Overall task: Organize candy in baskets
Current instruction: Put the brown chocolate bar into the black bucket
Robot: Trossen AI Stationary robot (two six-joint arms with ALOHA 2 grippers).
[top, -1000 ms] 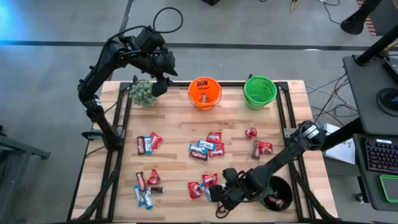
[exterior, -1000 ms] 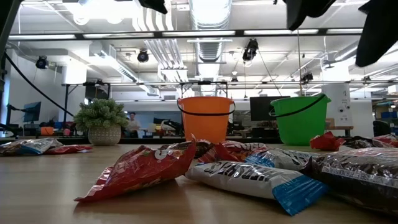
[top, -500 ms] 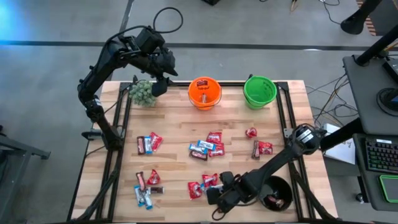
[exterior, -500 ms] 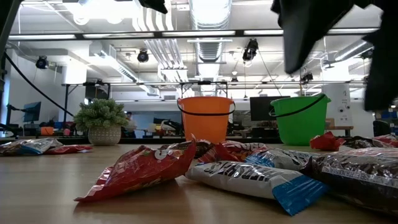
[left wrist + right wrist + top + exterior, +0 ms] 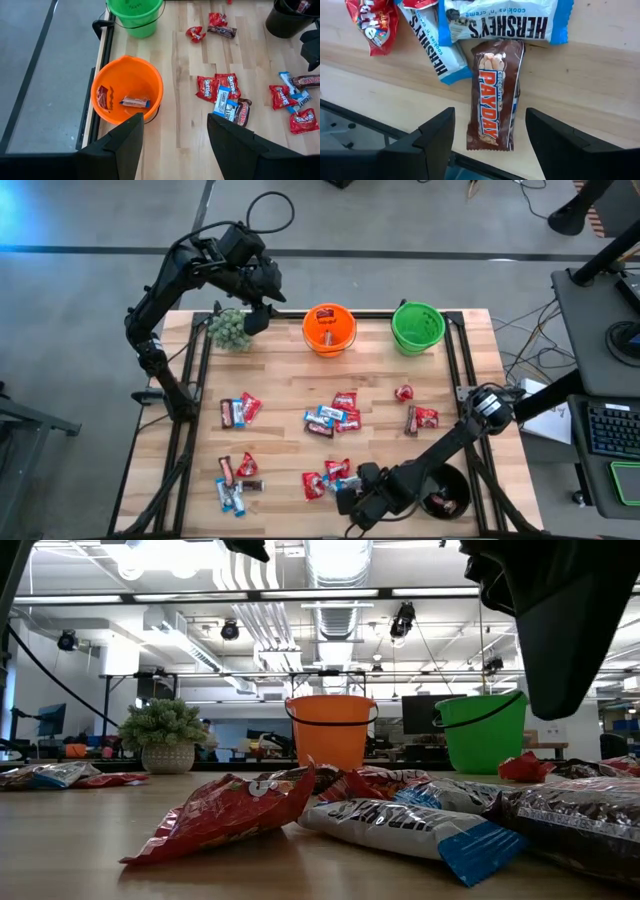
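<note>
Wrapped candies lie in loose groups on the wooden table [image 5: 280, 435]. The orange pail [image 5: 329, 328] with two candies in it and the green pail [image 5: 417, 326] stand at the far edge. The black bowl [image 5: 445, 492] sits at the near right and holds dark candies. My right gripper [image 5: 490, 145] hovers open near the near edge, its fingers on either side of a brown PayDay bar [image 5: 495, 100] that lies flat beside blue-and-white bars [image 5: 500, 20]. My left gripper [image 5: 175, 135] hangs open and empty, high over the far left, looking down on the orange pail [image 5: 127, 90].
A fuzzy potted plant [image 5: 229, 330] stands at the far left corner, beside the left gripper. Black rails run along the table's left and right sides. Bare wood shows between the candy groups and in front of the pails. The right arm [image 5: 560, 630] looms large in the low view.
My right gripper has moved a little toward the table's near edge and lower, over the brown bar; in the low view its dark shape has grown and come down. The candies and pails have not moved.
</note>
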